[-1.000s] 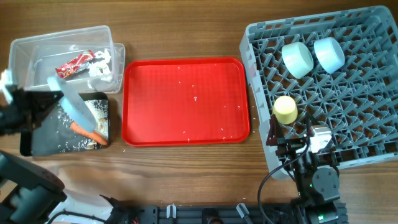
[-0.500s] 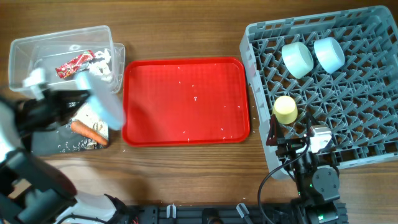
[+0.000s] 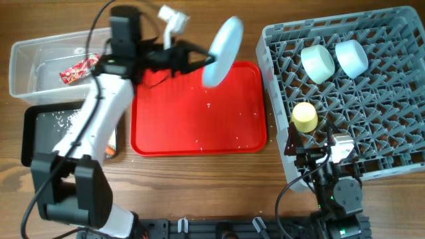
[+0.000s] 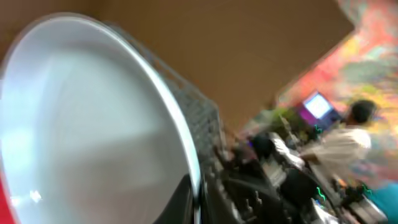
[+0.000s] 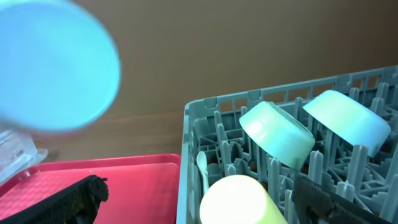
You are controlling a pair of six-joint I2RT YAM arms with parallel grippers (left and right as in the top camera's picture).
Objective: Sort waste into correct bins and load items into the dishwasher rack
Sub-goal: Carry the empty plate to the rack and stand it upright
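Note:
My left gripper [image 3: 198, 64] is shut on the rim of the round light-blue plate [image 3: 222, 48] and holds it tilted in the air over the back of the red tray. The plate fills the left half of the left wrist view [image 4: 81, 124], with the jaws [image 4: 198, 205] on its edge, and shows in the right wrist view [image 5: 56, 68]. The grey dishwasher rack [image 3: 398, 99] holds the mint-green bowl [image 3: 317, 63], light-blue bowl [image 3: 351, 58], yellow cup [image 3: 305, 117] and white spoon [image 5: 202, 165]. My right gripper [image 3: 311, 154] is open and empty at the rack's front left corner.
The flat red serving tray [image 3: 199, 126] lies in the middle with a few crumbs. The clear tub [image 3: 40, 73] at the back left holds the red wrapper [image 3: 80, 68]. The black tray [image 3: 46, 133] holds rice scraps [image 3: 63, 118] and a carrot piece [image 3: 109, 151], partly hidden by my arm.
My left arm has swung the plate from over the black tray to the right and up, to above the red tray's back edge. The right arm has not moved.

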